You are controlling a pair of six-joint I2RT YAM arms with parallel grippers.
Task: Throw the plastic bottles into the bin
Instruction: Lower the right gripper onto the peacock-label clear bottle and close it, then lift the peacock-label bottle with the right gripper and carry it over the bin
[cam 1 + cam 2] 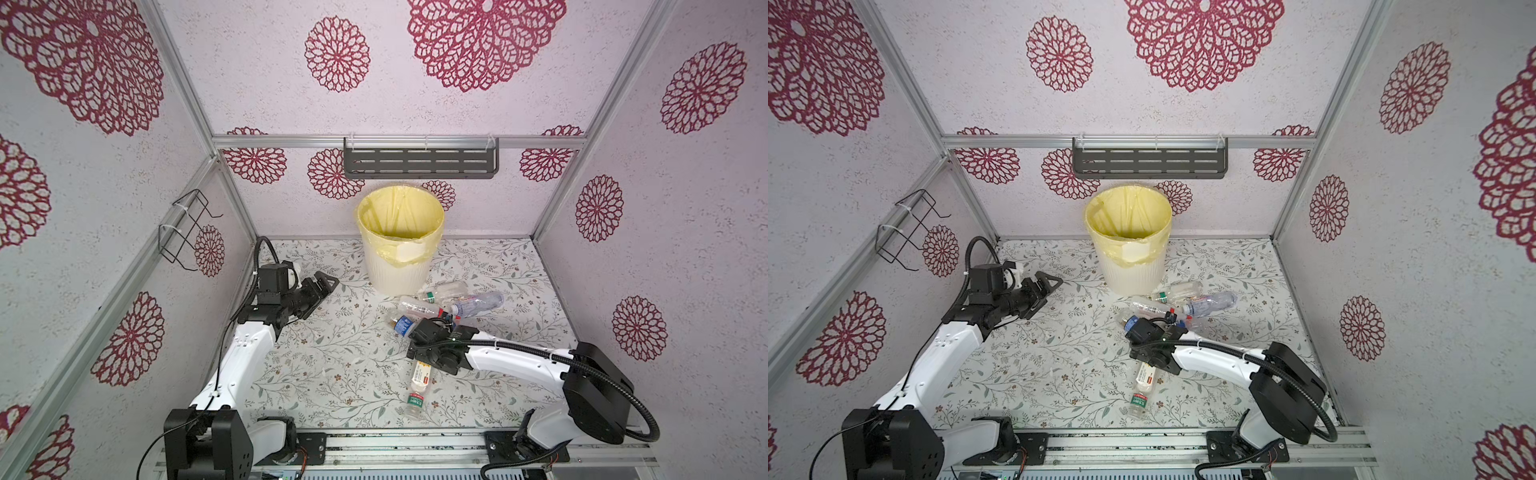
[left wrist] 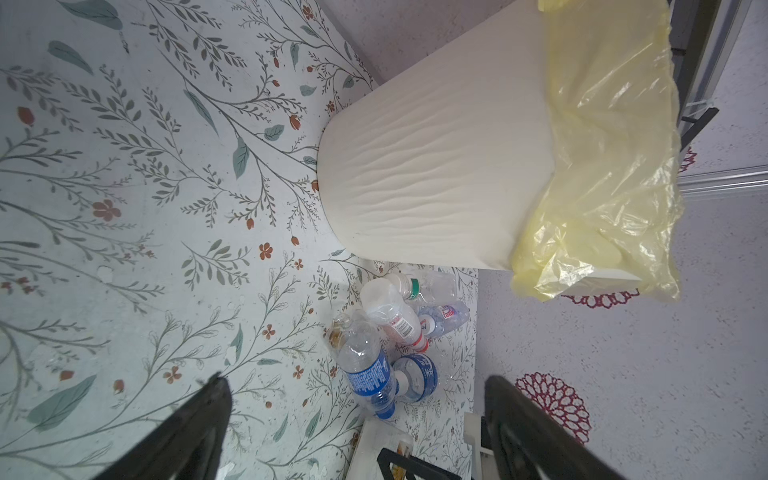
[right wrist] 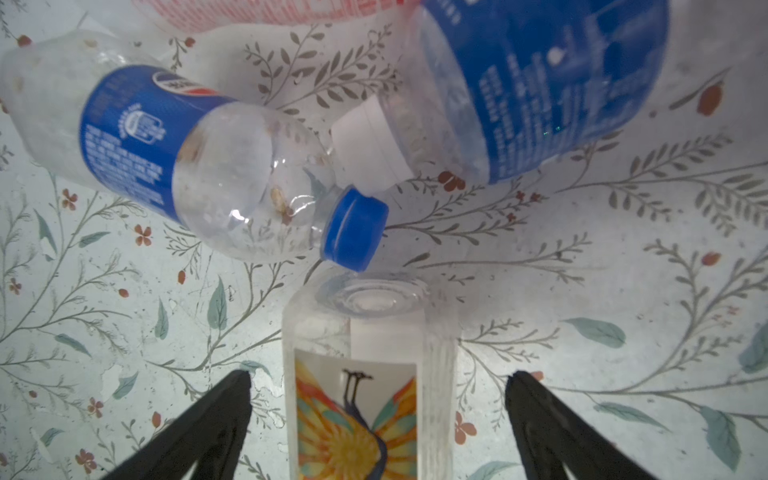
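Observation:
The bin [image 1: 395,270] [image 1: 1129,274] [image 2: 436,187] stands at the back middle, cream and ribbed, lined with a yellow bag. Several plastic bottles lie in a heap before it, to the right: a blue-labelled one [image 1: 403,325] [image 3: 166,158] [image 2: 365,374], a red-labelled one [image 1: 417,307], a clear one [image 1: 478,302]. Nearer the front lie an orange-labelled bottle [image 1: 422,372] [image 3: 361,374] and a green-labelled one [image 1: 414,402]. My right gripper [image 3: 379,377] is open, its fingers on either side of the orange-labelled bottle without touching. My left gripper [image 1: 326,284] [image 2: 356,380] is open and empty, left of the bin.
Patterned walls close in the back and both sides. A grey shelf [image 1: 419,160] hangs on the back wall above the bin. A black wire rack [image 1: 187,228] sticks out of the left wall. A metal rail [image 1: 415,449] runs along the front edge.

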